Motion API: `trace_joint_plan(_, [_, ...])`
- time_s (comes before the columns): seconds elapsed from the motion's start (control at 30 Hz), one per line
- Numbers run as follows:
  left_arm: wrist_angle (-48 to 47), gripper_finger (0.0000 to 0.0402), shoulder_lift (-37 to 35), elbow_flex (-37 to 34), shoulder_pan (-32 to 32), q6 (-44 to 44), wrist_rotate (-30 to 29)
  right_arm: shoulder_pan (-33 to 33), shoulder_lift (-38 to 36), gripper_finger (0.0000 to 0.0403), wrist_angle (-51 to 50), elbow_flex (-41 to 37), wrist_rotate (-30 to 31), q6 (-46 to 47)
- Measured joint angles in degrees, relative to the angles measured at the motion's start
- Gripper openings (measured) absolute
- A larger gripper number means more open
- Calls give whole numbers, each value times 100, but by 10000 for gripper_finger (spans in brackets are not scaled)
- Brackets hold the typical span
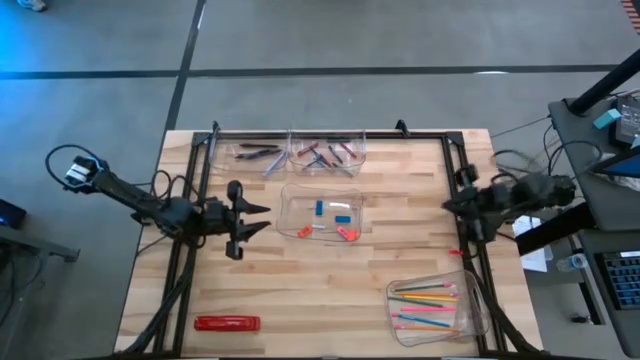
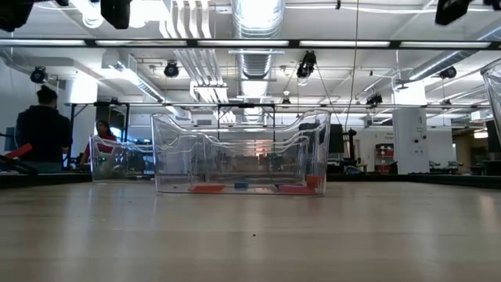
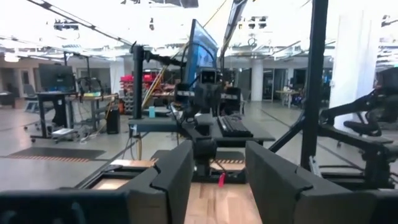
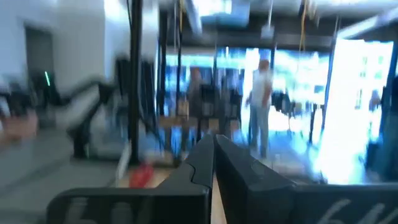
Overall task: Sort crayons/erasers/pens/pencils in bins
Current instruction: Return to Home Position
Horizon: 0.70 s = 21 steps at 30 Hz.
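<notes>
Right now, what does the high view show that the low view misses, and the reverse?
Only the high view shows the long flat red pack, the long coloured pencils, and both arms: open left gripper, right gripper at the table's right edge. Only the low view shows people in the room behind. Both share the central clear plastic bin holding blue and red erasers.

I see two matte black jointed arms trailing black cables; each ends in slender, tapered black jaws.

Table (image 1: 300,290): pale wood planks, smooth matt finish. Bins (image 1: 320,213): clear glossy plastic. Frame rails (image 1: 190,200): black metal. Near-left flat pack (image 1: 227,323): glossy red.
</notes>
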Motion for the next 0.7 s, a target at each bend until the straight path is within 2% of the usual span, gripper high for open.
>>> trace_joint_plan(0.13, [25, 107, 11, -140, 123, -10, -4, 2, -484, 9, -168, -310, -6, 90])
trace_joint_plan(0.37, [123, 10, -159, -459, 236, -170, 22, 2, -401, 9, -93, -811, -166, -21])
trace_joint_plan(0.53, [377, 10, -422, -958, 236, -509, 127, 2, -487, 9, 329, -1384, -298, -24])
trace_joint_plan(0.7, [1208, 10, -619, -1626, 236, -615, 189, -56, -477, 9, 786, -1876, -306, -20])
